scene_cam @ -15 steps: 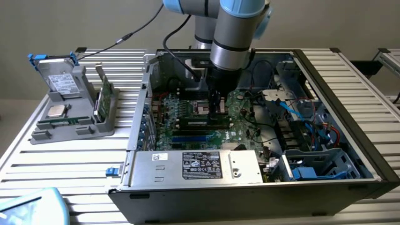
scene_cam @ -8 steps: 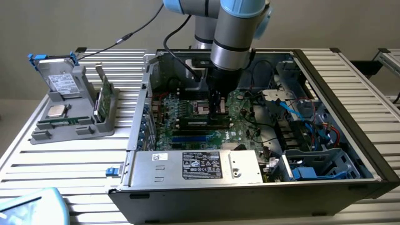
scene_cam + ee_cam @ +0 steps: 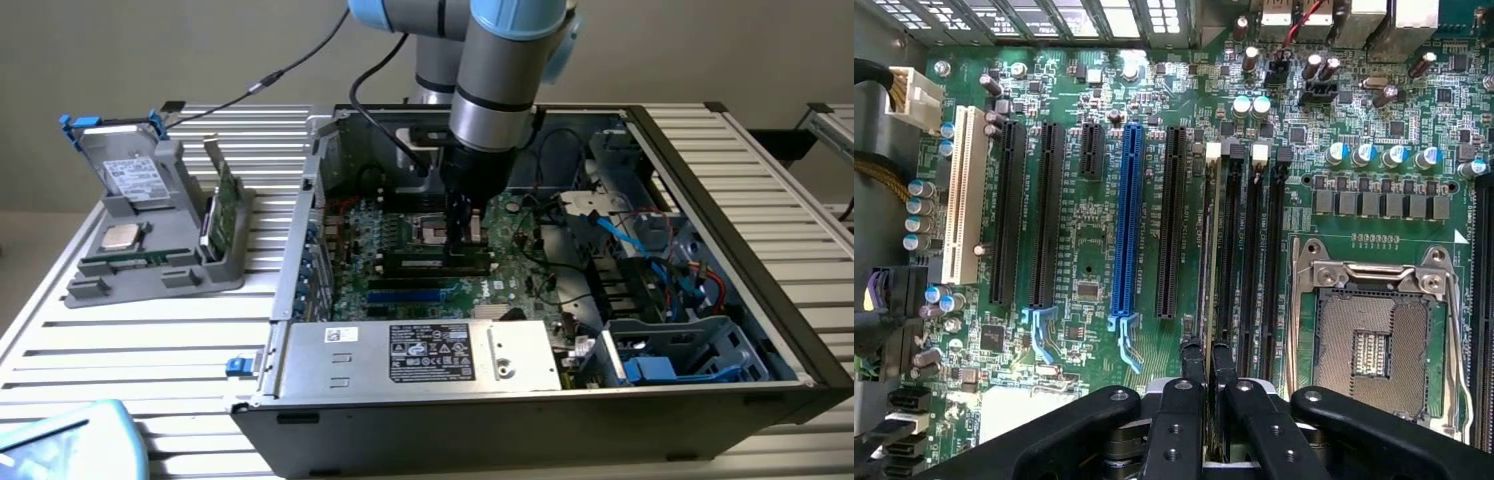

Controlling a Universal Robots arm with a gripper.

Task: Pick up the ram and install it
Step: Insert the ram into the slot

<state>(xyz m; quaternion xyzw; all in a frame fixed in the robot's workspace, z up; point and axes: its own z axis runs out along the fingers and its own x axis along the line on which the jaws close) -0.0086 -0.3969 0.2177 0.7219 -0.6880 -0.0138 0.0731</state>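
i'm watching the claw [image 3: 1207, 352] clamping the ram [image 3: 1211, 250] edge-on in the memory slots [image 3: 1249, 260] beside the empty cpu socket [image 3: 1374, 340], roughly 12 o'clock from the psu [image 3: 427, 355] in the exterior view, so i'm guessing pickup's done and seating isn't finished.

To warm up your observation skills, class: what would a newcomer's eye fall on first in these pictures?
The robot arm reaching into the open computer case on the slatted table strikes first. In the wrist view its hand pinches the ram edge-on over the memory slots, between the blue slot and the empty processor socket.
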